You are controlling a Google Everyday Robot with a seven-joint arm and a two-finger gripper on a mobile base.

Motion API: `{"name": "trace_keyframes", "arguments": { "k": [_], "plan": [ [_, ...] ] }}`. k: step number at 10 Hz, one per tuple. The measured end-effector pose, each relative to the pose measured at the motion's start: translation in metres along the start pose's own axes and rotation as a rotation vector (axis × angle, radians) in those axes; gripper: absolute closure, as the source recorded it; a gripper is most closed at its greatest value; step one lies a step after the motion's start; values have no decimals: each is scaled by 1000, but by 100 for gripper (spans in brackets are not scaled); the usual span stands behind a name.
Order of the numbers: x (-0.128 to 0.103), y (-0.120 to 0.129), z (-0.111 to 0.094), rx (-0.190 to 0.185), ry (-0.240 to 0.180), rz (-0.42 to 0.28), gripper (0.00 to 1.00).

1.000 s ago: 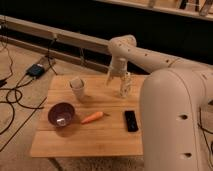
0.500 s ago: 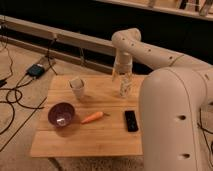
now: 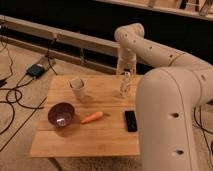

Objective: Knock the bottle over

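Bottle (image 3: pixel 125 86) is standing upright on the far right part of the wooden surface (image 3: pixel 100 142). The nearest strip of wood is lying bare along the front edge. Next back, a purple bowl (image 3: pixel 61 114), a carrot (image 3: pixel 92 117) and a black remote (image 3: pixel 130 120) are sitting in a loose row, left to right, apart from the bottle. Farther back, an off-white cup (image 3: pixel 77 88) is standing left of the bottle, with open wood lying between them. The robot arm (image 3: pixel 170 120) is covering the right edge. The gripper (image 3: pixel 125 67) is hanging directly over the bottle's cap. The jaws are standing partly open; cannot tell whether they are touching it. A power brick (image 3: pixel 36 70) is lying on the floor far left.
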Motion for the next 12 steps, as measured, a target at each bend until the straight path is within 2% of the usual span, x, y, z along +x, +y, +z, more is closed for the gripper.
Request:
{"name": "trace_keyframes", "arguments": {
  "k": [4, 8, 12],
  "plan": [
    [-18, -7, 11, -18, -8, -24, 35],
    [-21, 0, 27, -32, 19, -49, 35],
    [-18, 39, 21, -37, 41, -115, 35]
  ]
}}
